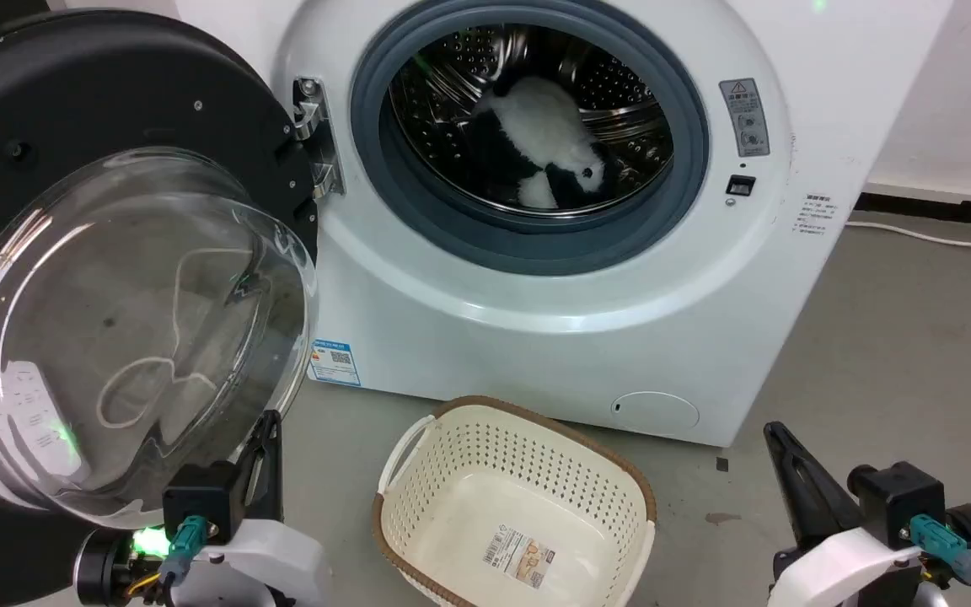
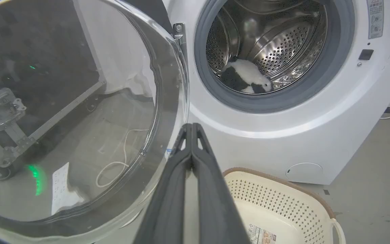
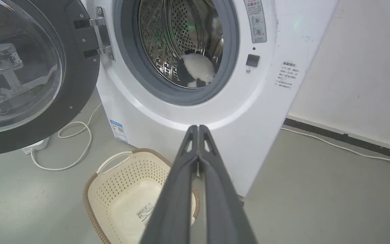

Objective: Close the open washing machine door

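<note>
The washing machine door (image 1: 47, 118) stands swung wide open at the left, glossy black with a bulging clear glass bowl (image 1: 123, 329), hung on a metal hinge (image 1: 317, 139). The white washing machine (image 1: 553, 337) shows its grey-ringed opening and steel drum, with a black-and-white plush toy (image 1: 540, 139) inside. My left gripper (image 1: 269, 421) is shut, empty, just beside the lower right rim of the glass bowl; in the left wrist view the left gripper (image 2: 192, 126) points past the bowl's edge (image 2: 168, 101). My right gripper (image 1: 774, 430) is shut, empty, low at the right, clear of the machine (image 3: 215, 112).
A cream perforated basket (image 1: 620, 480) sits on the grey floor in front of the machine, between my two arms. A white cable (image 3: 76, 142) loops on the floor under the door (image 3: 80, 88). A wall with a dark skirting (image 3: 344, 137) runs at the right.
</note>
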Tool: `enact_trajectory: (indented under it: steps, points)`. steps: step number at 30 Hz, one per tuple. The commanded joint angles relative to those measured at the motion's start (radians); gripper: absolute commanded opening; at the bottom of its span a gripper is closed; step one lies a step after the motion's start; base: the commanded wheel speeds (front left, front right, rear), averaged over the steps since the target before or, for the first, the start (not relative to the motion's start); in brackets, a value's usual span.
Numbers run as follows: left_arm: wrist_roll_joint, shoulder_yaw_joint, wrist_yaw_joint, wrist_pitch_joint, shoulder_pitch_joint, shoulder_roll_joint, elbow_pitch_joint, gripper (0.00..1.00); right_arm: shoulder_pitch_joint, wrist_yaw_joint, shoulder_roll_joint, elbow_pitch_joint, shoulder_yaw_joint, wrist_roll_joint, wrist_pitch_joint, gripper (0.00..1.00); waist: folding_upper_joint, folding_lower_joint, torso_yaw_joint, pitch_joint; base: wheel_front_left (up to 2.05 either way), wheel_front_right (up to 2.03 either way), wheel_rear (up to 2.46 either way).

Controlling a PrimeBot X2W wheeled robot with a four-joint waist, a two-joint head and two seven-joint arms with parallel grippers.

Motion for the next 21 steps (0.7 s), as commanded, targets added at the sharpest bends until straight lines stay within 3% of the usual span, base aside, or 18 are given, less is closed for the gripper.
enact_trajectory:
  steps: [1, 21]
  points:
    - [0.003, 0.001, -0.005, 0.000, 0.013, 0.000, -0.004, 0.00, -0.012, 0.001, 0.000, -0.004, -0.001, -0.006, 0.000, 0.00, 0.0000, 0.0000, 0.000, 0.000, 0.00, 0.00, 0.00]
    - [0.003, 0.001, -0.005, 0.000, 0.013, 0.000, -0.004, 0.00, -0.012, 0.001, 0.000, -0.004, -0.001, -0.006, 0.000, 0.00, 0.0000, 0.0000, 0.000, 0.000, 0.00, 0.00, 0.00]
